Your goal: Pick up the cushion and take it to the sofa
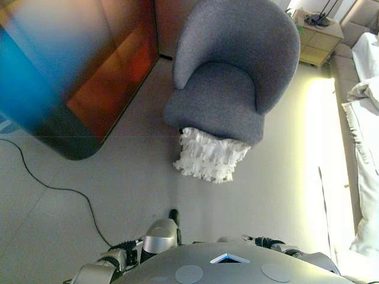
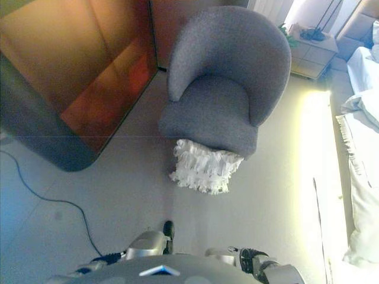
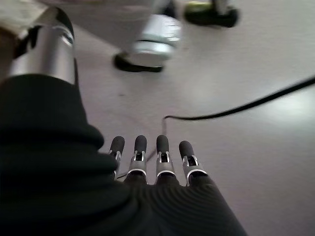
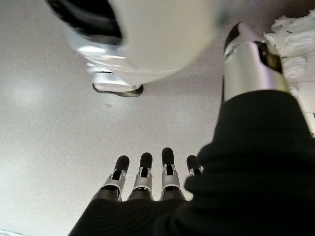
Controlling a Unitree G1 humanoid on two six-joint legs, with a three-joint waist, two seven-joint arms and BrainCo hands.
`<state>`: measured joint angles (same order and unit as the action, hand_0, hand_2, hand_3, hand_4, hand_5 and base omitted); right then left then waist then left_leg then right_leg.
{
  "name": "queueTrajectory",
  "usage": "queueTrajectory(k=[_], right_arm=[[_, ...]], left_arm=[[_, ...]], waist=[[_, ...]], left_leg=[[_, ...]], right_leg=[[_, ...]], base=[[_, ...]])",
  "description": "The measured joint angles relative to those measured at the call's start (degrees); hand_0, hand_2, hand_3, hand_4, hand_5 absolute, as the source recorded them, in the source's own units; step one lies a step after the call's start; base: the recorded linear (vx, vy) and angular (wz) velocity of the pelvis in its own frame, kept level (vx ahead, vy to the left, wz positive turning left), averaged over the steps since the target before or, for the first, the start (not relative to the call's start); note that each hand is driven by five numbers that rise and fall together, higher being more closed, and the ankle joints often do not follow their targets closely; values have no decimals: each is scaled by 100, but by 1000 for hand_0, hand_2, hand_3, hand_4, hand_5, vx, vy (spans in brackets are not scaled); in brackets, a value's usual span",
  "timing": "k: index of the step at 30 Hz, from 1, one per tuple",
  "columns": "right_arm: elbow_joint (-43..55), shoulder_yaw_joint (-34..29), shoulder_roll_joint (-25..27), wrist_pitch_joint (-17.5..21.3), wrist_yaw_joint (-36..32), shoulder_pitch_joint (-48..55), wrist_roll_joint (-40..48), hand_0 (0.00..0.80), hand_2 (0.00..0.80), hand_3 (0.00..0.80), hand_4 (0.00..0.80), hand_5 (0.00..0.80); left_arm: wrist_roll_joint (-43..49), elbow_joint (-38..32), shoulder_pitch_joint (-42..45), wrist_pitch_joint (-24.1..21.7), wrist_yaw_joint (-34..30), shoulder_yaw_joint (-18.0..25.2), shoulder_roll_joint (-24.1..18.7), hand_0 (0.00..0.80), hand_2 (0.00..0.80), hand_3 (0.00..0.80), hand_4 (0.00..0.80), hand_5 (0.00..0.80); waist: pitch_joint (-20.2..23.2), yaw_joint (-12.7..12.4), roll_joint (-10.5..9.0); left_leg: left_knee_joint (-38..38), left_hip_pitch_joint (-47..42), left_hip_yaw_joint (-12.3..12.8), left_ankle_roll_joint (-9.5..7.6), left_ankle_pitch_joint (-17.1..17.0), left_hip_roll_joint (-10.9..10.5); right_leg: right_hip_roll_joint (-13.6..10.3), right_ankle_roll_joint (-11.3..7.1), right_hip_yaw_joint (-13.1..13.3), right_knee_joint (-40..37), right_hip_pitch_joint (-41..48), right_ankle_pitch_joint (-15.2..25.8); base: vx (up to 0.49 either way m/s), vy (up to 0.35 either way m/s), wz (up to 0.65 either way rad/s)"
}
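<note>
cushion point(image 1: 208, 155) on floor, against armchair point(image 1: 234, 74) front | hands empty

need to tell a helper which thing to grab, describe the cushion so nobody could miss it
Find the big grey armchair in the middle of the room. On the floor, leaning against the front edge of its seat, is the cushion. It is the only white, ruffled, frilly thing down there; everything else around it is smooth grey upholstery or bare pale floor.
</note>
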<state>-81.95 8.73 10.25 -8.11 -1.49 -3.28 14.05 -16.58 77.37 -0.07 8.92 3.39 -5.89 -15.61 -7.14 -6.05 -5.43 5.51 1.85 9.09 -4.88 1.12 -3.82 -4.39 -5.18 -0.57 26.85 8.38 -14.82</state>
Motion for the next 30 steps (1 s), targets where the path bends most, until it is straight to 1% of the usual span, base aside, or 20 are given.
queueTrajectory(k=[1, 2, 4, 5, 6, 8, 9, 10, 11, 12, 13, 14, 15, 16, 17, 18, 20, 21, 25, 30], right_arm=[[55, -3, -23, 44, -49, 19, -13, 0, 0, 0, 0, 0], [99, 13, -23, 77, -80, 38, -12, 0, 0, 0, 0, 0], [199, 83, -15, 117, -87, 63, -8, 0, 0, 0, 0, 0], [444, 110, -1, 213, -54, 18, 29, 0, 0, 0, 0, 0], [563, 107, 11, 236, -42, -17, 80, 0, 0, 0, 0, 0], [738, 106, 92, 260, 11, -202, 137, 0, 0, 0, 0, 0], [759, 106, 102, 268, 19, -216, 140, 0, 0, 0, 0, 0], [795, 121, 144, 312, 84, -262, 168, 0, 0, 0, 0, 0], [827, 121, 152, 330, 113, -250, 247, 0, 0, 0, 0, 0], [829, 121, 154, 334, 115, -238, 252, 0, 0, 0, 0, 0], [882, 112, 160, 402, 144, -162, 367, 0, 0, 0, 0, 0], [897, 119, 147, 457, 173, -63, 370, 0, 0, 0, 0, 0], [887, 116, 121, 459, 175, 71, 371, 0, 0, 0, 0, 0], [870, 95, 165, 469, 192, 213, 371, 0, 0, 0, 0, 0], [863, 67, 229, 492, 211, 319, 371, 0, 0, 0, 0, 0], [856, 49, 338, 518, 215, 364, 364, 0, 0, 0, 0, 0], [860, -73, 449, 561, 212, 335, 341, 0, 0, 0, 0, 0], [860, -147, 474, 567, 210, 341, 290, 0, 0, 0, 0, 0], [871, -131, 492, 571, 157, 334, 103, 0, 0, 0, 0, 0], [877, -25, 448, 531, -87, 315, -213, 0, 0, 0, 0, 0]], left_arm=[[4, -27, -23, 21, 4, 2, -32, 0, 0, 0, 0, 0], [13, -28, -26, 44, -2, -14, -45, 0, 0, 0, 0, 0], [26, -46, -27, 43, -13, -89, -71, 0, 0, 0, 0, 0], [167, -155, -38, 51, -16, -292, -123, 0, 0, 0, 0, 0], [234, -183, -102, 54, -37, -306, -136, 0, 0, 0, 0, 0], [233, -185, -299, 116, -103, -391, -90, 0, 0, 0, 0, 0], [233, -185, -329, 128, -110, -394, -82, 0, 0, 0, 0, 0], [232, -185, -463, 214, -126, -411, -38, 0, 0, 0, 0, 0], [233, -182, -554, 279, -128, -415, -24, 0, 0, 0, 0, 0], [233, -176, -569, 294, -128, -416, -22, 0, 0, 0, 0, 0], [234, -117, -488, 345, -138, -405, -20, 0, 0, 0, 0, 0], [236, -95, -393, 374, -150, -396, -49, 0, 0, 0, 0, 0], [237, -69, -305, 391, -153, -395, -95, 0, 0, 0, 0, 0], [238, -38, -174, 390, -135, -400, -35, 0, 0, 0, 0, 0], [233, 6, -129, 394, -143, -410, 58, 0, 0, 0, 0, 0], [232, 31, -131, 384, -129, -406, 172, 0, 0, 0, 0, 0], [230, 46, -136, 342, -116, -398, 293, 0, 0, 0, 0, 0], [230, 50, -143, 313, -104, -381, 331, 0, 0, 0, 0, 0], [230, 109, -194, 255, -63, -351, 330, 0, 0, 0, 0, 0], [204, 199, -177, 182, 72, 41, 280, 0, 0, 0, 0, 0]], waist=[[32, -4, -34], [59, -13, -36], [200, 29, -8], [288, 41, 61], [292, 59, 100], [265, 77, 390], [238, 77, 448], [190, 140, 580], [173, 264, 606], [172, 277, 605], [186, 366, 570], [256, 434, 427], [358, 513, 217], [420, 537, 127], [493, 532, 275], [504, 543, 308], [360, 545, 458], [322, 570, 515], [164, 673, 695], [172, 644, 656]], left_leg=[[48, -74, 15, -38, 130, -67], [27, -208, -53, -34, 217, -128], [-124, -351, -89, -56, 213, -144], [-375, -492, -148, -69, 118, -120], [-406, -527, -204, -34, 75, -72], [-486, -571, -299, -9, 78, 181], [-491, -586, -296, -9, 78, 221], [-527, -677, -314, 9, 102, 382], [-635, -809, -364, 82, 153, 456], [-654, -837, -363, 81, 173, 463], [-735, -1025, -321, 332, 192, 519], [-792, -1130, -306, 452, 311, 495], [-842, -1265, -330, 550, 372, 418], [-865, -1437, -374, 671, 445, 512], [-819, -1448, -370, 717, 476, 625], [-739, -1414, -355, 820, 548, 787], [-646, -1402, -357, 976, 607, 961], [-596, -1392, -357, 1000, 624, 985], [-396, -1413, -454, 1019, 761, 1027], [-341, -1403, -475, 970, 863, 1069]], right_leg=[[-111, -114, 30, 649, -165, 68], [-129, -249, 34, 885, -215, 202], [-151, -369, 45, 1095, -309, 403], [-138, -429, -30, 1440, -545, 580], [-145, -343, -119, 1474, -701, 378], [-180, -216, -624, 957, -1126, 54], [-176, -218, -665, 863, -1171, 54], [-187, -211, -836, 300, -1480, 113], [-268, -182, -973, -106, -1683, 188], [-280, -172, -992, -179, -1720, 217], [-355, -107, -1094, -853, -1821, 608], [-408, -150, -1083, -1364, -1804, 997], [-488, -50, -1020, -1701, -1763, 1509], [-390, 290, -1032, -1821, -1550, 1775], [-244, 322, -1089, -1983, -1444, 1790], [-104, 387, -1103, -2046, -1448, 1751], [43, 456, -1157, -2121, -1345, 1774], [68, 480, -1175, -2119, -1329, 1759], [39, 465, -1265, -1934, -1209, 1623], [-74, 473, -1368, -1357, -1403, 1208]], base=[[561, 74, -2], [459, 72, 5], [411, 100, 15], [406, 101, 15], [341, 72, 5], [244, 25, -12], [227, -11, -15], [254, -37, 2], [240, -58, 4], [286, -87, 7], [298, -93, 0], [343, -94, -2], [265, -68, 7], [334, -98, 6], [343, -114, 1], [354, -132, -8], [325, -176, -2], [347, -227, 8], [323, -294, 17], [262, -290, 15]])
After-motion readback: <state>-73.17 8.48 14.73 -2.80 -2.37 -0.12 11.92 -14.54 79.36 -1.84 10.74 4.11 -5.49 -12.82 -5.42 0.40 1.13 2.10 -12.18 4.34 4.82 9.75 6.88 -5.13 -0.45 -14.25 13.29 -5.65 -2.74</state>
